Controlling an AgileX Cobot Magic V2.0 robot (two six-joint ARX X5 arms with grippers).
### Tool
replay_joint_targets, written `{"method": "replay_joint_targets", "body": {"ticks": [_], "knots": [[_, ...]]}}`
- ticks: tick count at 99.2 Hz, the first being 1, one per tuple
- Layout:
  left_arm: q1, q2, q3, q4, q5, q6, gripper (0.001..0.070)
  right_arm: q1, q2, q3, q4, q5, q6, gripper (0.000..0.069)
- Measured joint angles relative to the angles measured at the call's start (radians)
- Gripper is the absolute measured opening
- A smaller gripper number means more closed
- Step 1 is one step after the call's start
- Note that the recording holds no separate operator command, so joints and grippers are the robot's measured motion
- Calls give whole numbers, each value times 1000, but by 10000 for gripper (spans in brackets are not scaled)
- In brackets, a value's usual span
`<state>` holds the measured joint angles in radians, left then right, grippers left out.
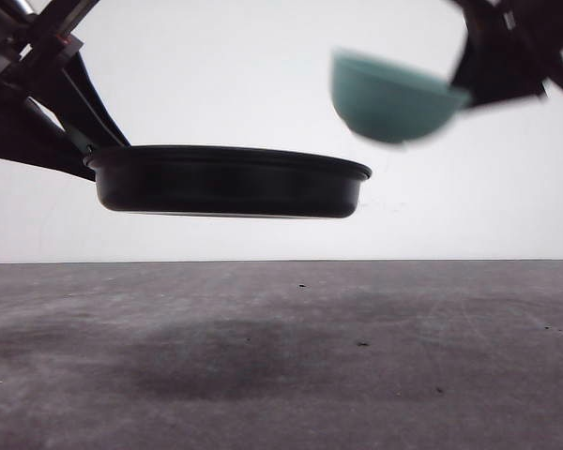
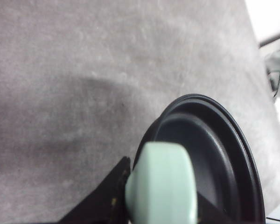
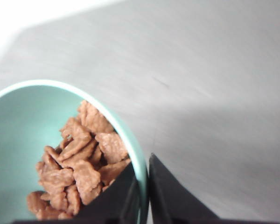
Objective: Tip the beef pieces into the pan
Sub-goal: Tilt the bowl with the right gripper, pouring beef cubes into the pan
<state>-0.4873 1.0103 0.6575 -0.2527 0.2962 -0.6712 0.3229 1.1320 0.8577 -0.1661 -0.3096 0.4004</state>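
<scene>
My left gripper (image 2: 130,205) is pinching the mint handle (image 2: 161,183) of the pan (image 1: 227,181) and has it off the table (image 1: 281,356), roughly level, with its shadow on the surface below. In the left wrist view the pan's black inside looks bare. The handle points left toward my left arm, so the pan's long axis runs left-right across the front view, with the far rim to the right.

Up and to the right of that rim is the teal bowl (image 1: 390,97), also in the air, apart from the pan and motion-blurred. My right gripper (image 3: 142,193) is clamped on its rim, 1 finger inside and 1 outside. The beef pieces (image 3: 77,163) are all in the bowl, heaped against the wall on the gripper side.

Judgement: this is the approach, and the pour has not started. To do it well:
1. Keep the pan level and steady.
2. Bring the bowl's lip over the pan's middle, not just over the right rim.
3. Tip slowly toward the pan. The heap may let go all at once and scatter chunks over the edge.
4. Keep the lip low above the pan.
</scene>
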Motion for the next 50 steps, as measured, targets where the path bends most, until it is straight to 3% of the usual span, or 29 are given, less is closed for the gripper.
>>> {"method": "replay_joint_targets", "body": {"ticks": [18,50], "knots": [[-25,43,66,-31,-6,23,53,222,-80,0,-3,261,-33,17],[-39,68,137,-38,-9,23,52,623,-80,0,16,866,-285,17]]}}
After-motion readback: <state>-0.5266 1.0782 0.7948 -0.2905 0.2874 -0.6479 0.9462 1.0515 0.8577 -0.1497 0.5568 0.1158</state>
